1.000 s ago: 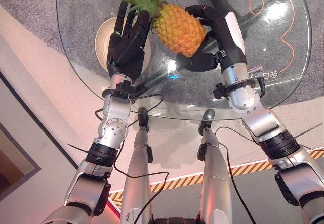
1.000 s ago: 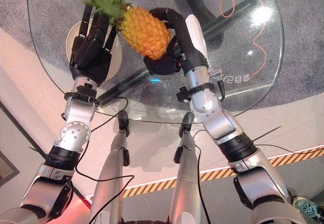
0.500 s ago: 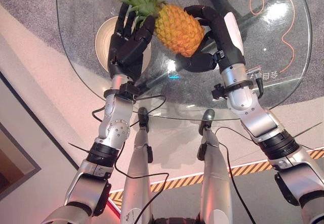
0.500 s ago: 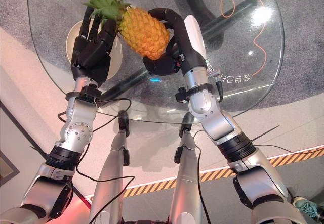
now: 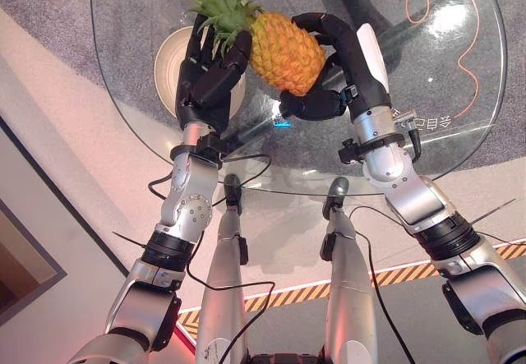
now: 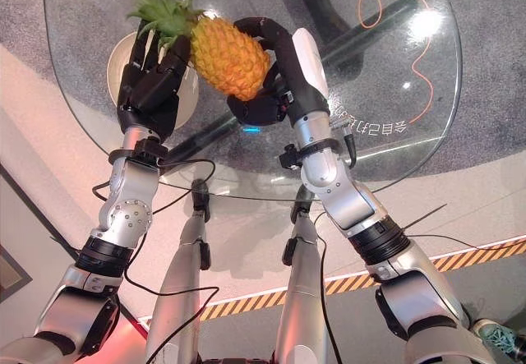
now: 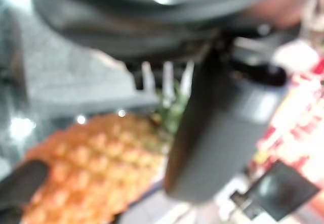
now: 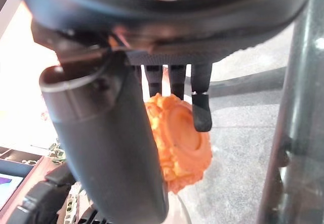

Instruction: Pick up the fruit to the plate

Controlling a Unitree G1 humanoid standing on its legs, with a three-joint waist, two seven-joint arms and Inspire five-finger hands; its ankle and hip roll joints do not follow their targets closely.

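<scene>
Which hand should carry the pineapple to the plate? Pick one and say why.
Right. The right hand is curled round the pineapple body, bearing it above the glass table. The left hand only steadies the crown end over the plate.

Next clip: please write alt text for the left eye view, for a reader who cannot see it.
Both dark robot hands hold an orange pineapple with a green leafy crown above a round glass table: the right hand curls round its body, the left hand is at the crown end. A cream round plate sits under the left hand.
</scene>
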